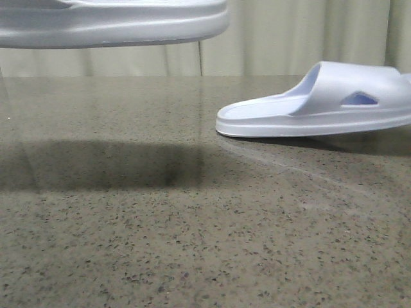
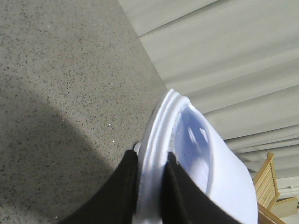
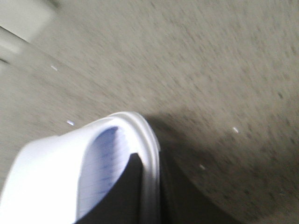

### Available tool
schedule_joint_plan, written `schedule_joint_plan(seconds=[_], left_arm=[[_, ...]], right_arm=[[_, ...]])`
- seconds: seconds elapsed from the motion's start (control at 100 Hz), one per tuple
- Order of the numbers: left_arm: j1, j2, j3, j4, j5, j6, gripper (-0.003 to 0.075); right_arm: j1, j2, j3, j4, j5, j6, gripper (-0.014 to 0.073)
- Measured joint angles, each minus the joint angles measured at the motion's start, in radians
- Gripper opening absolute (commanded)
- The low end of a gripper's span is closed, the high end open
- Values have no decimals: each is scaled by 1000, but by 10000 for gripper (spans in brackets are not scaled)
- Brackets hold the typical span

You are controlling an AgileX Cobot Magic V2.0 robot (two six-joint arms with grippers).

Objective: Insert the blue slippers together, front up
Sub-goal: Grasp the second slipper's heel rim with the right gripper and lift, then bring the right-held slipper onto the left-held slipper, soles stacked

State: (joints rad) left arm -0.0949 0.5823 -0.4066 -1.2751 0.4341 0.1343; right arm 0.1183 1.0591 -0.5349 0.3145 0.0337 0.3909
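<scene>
My left pincer clamps sole edge of pale blue foam slipper, lifted above grey speckled stone table near left edge. Right pincer grips second slipper at heel rim, near right edge, ready for joining.

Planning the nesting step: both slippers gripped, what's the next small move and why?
Probably bring the left gripper and its raised slipper across toward the right slipper, since the two sit far apart, one high on the left, one just above the table on the right.
</scene>
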Motion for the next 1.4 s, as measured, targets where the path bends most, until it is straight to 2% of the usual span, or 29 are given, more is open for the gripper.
schedule_joint_plan(seconds=[0.35, 0.75, 0.92, 1.16, 1.4], left_arm=[[0, 0, 0, 0, 0, 0, 16], [0, 0, 0, 0, 4, 0, 16], [0, 0, 0, -2, 19, 0, 16], [0, 0, 0, -25, 29, 0, 16], [0, 0, 0, -95, 63, 0, 16]], right_arm=[[0, -203, -188, -2, 48, 0, -107], [0, -365, -293, 11, 369, 0, -107], [0, -392, -293, 106, 497, -48, -107], [0, -394, -293, 349, 596, -252, -107], [0, -394, -286, 386, 612, -288, -107]])
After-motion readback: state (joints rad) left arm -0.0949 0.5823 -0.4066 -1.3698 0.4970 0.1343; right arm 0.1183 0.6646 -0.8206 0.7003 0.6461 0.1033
